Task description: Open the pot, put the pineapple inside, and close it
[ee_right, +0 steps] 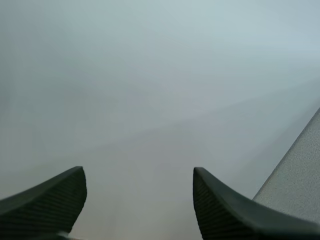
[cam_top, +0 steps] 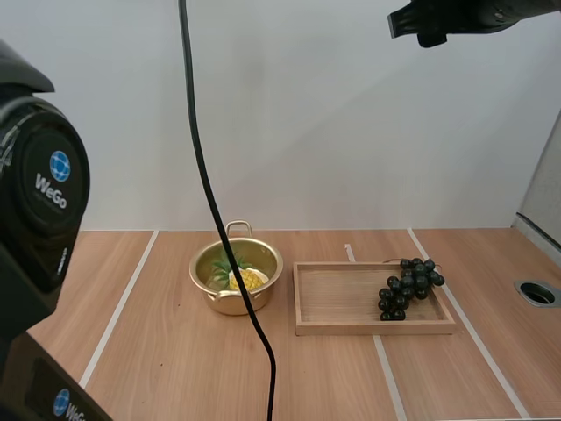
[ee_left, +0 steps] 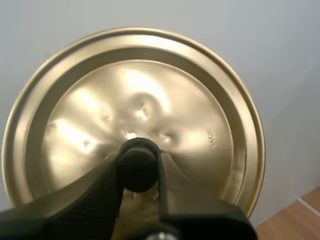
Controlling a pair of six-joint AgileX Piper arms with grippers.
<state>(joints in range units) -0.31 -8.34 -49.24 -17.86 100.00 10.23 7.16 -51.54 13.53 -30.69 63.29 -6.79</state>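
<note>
Pot [cam_top: 223, 301] sits on the table [cam_top: 175, 368], a bit left of centre, w/ no lid on it. Gold-coloured, one loop handle on its far side. The pineapple [cam_top: 248, 279] is inside the pot: yellow body w/ green leaves toward the left, lying down in the bowl.

Just right of the pot, close but not touching, is a wooden tray [cam_top: 372, 329]. A bunch of dark grapes [cam_top: 408, 285] lies in the tray's right end, toward the far corner.

L gripper [ee_left: 138, 162] has the lid [ee_left: 150, 100]. Its two black fingers pinch the lid's dark round knob [ee_left: 137, 175] from either side, and the lid stands on edge, its gold top face turned to the wrist cam, a pale wall behind it. A bit of table edge shows past the lid's rim.

R arm [cam_top: 473, 16] is up high at the far right, well above the tray and apart from everything on the table. R gripper [ee_right: 139, 172] is spread wide, ribbed inner faces turned to each other, nothing between them, pointing at the pale wall.
</note>
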